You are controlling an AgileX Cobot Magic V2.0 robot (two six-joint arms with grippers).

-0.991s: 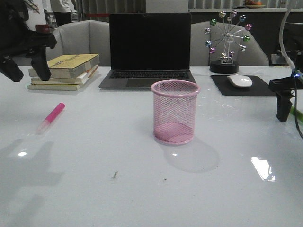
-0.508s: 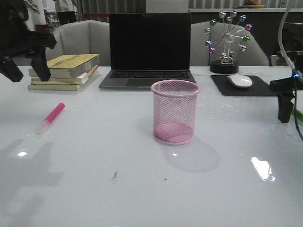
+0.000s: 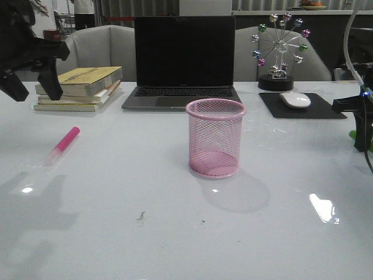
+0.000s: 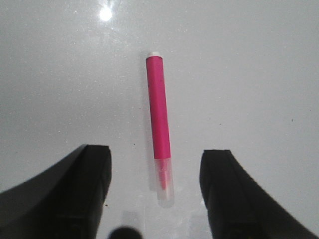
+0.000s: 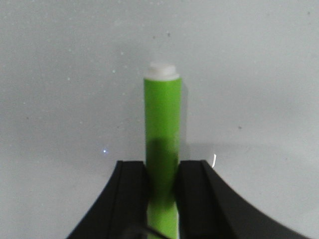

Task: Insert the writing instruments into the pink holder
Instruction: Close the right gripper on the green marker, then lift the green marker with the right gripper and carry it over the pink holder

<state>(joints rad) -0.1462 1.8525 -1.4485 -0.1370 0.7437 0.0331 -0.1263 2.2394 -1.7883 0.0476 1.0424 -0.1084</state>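
**Right gripper closes, green marker in its grip**

White tabletop [image 3: 116, 233]: left gripper [image 4: 155, 194] hovers, jaws apart, over the pink marker [image 4: 159, 124]. Pink holder [image 3: 215, 137] stands centre, empty. Right gripper [image 5: 162, 179], clamped on the green marker [image 5: 162, 119], has stayed nearly in place; insertion likely comes next.

laptop [image 3: 185, 61] open, 12 o'clock, dark screen | books [image 3: 78, 87] stacked, 10 o'clock | mouse [image 3: 295, 100] on black pad [image 3: 300, 107], 2 o'clock | Ferris-wheel ornament [image 3: 280, 51] behind pad | white table [image 3: 175, 233]

Pink marker [image 3: 63, 144] flat; green marker [image 5: 162, 139] gripped; holder [image 3: 215, 137] upright.
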